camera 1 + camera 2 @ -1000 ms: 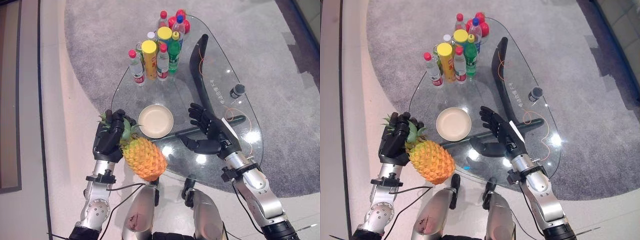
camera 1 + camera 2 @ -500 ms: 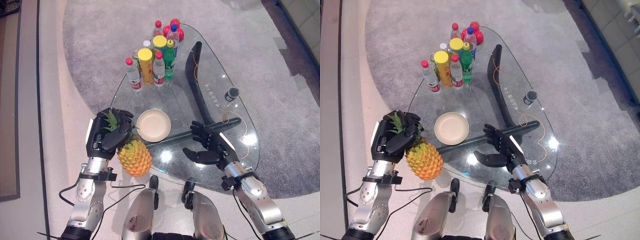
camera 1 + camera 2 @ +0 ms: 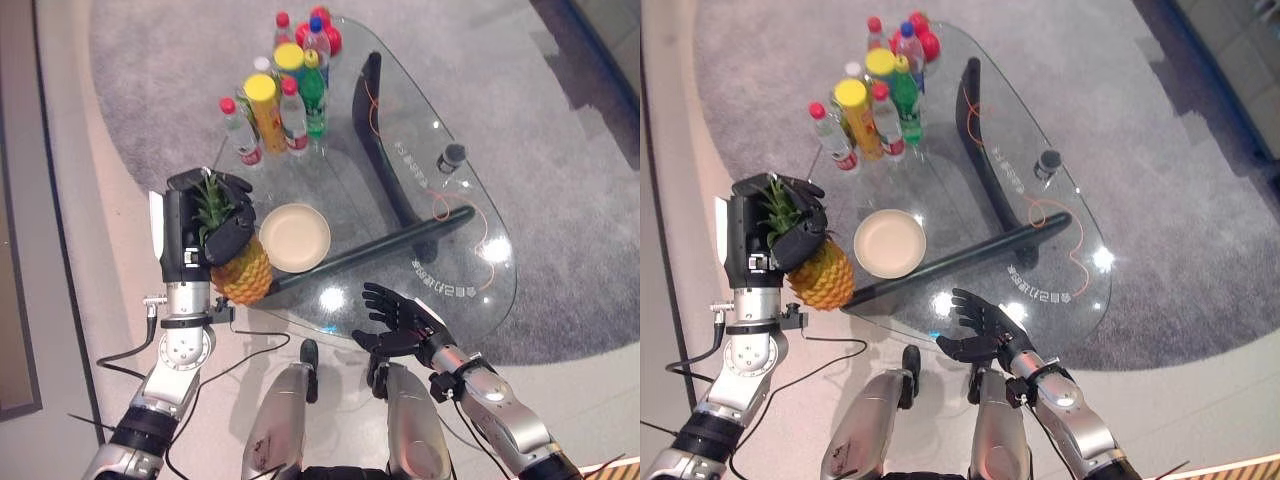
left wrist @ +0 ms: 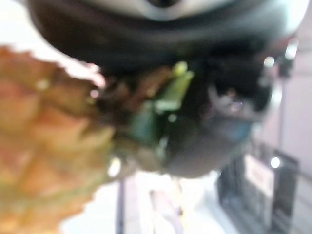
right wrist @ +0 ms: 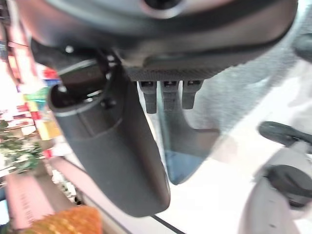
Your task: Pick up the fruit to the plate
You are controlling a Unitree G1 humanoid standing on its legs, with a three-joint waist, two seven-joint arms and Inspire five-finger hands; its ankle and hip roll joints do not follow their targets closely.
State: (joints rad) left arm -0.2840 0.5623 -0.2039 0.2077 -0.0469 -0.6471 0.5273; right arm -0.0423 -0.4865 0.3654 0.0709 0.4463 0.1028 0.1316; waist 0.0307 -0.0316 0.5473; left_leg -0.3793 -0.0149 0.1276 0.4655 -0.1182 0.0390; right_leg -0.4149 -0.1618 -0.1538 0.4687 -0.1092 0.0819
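Gripping the pineapple (image 3: 243,272) by its green crown, the left hand (image 3: 196,232) holds the fruit off the glass table's (image 3: 470,290) left edge, just beside the cream plate (image 3: 294,238). White lettering on the glass near the right edge is too small to read. Bottles (image 3: 272,108) crowd the far corner. The right hand (image 3: 398,322) hangs spread at the near edge.

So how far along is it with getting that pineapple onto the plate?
Picked up: the left robot hand grips the pineapple by its leafy crown, hanging it beside the table edge. The plate is bare, so placing it there is left. The right robot hand is open, near the table's front edge.
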